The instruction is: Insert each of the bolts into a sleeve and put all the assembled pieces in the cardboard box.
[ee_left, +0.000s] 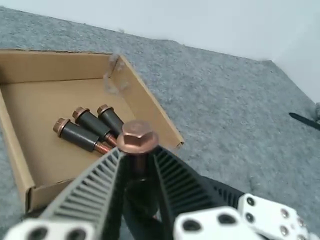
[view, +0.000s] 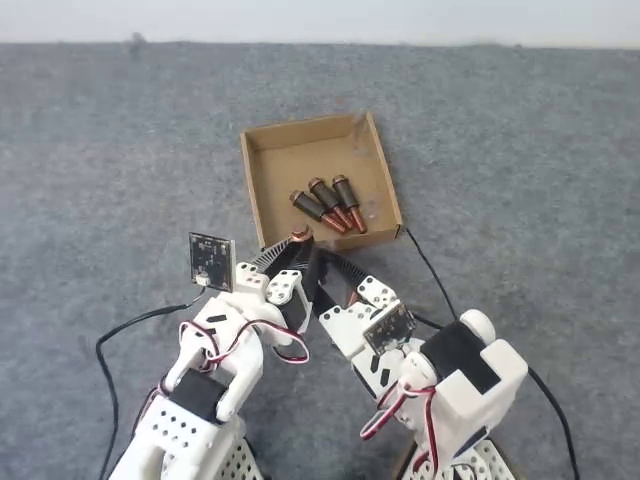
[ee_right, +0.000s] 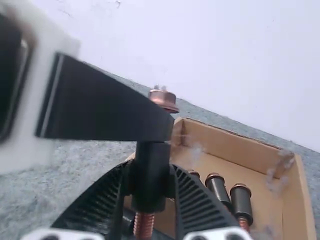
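Three assembled pieces (view: 330, 205) lie side by side in the cardboard box (view: 254, 185). They rest close to its near wall, on the side nearer the right arm. Each is a black sleeve with a copper hex head pointing toward the far wall and a short copper threaded tip poking out at the near end. The open-topped box sits around the middle of the grey, carpet-like table (view: 520, 150).

Just outside the box's near wall, toward the corner on the left arm's side, we see a fourth bolt (ee_left: 137, 136) standing upright between the two arms. Its head is a copper-coloured flanged hexagon. Its shank runs down through a black sleeve (ee_right: 149, 165), and the threaded copper end shows below the sleeve in the right wrist view.

The left gripper (ee_left: 137, 156) pinches the bolt's shank just beneath the head, with its ribbed black fingers (ee_left: 95, 185) pressed in from either side. The right gripper (ee_right: 149, 176) is lower down and clamped on the sleeve, its own ribbed fingers (ee_right: 195, 200) touching the sleeve's two flanks. We cannot tell whether the sleeve is seated fully against the head, because one of the left gripper's fingers covers that stretch.

A black cable (view: 432, 275) runs across the table from the box's near corner on the right arm's side.
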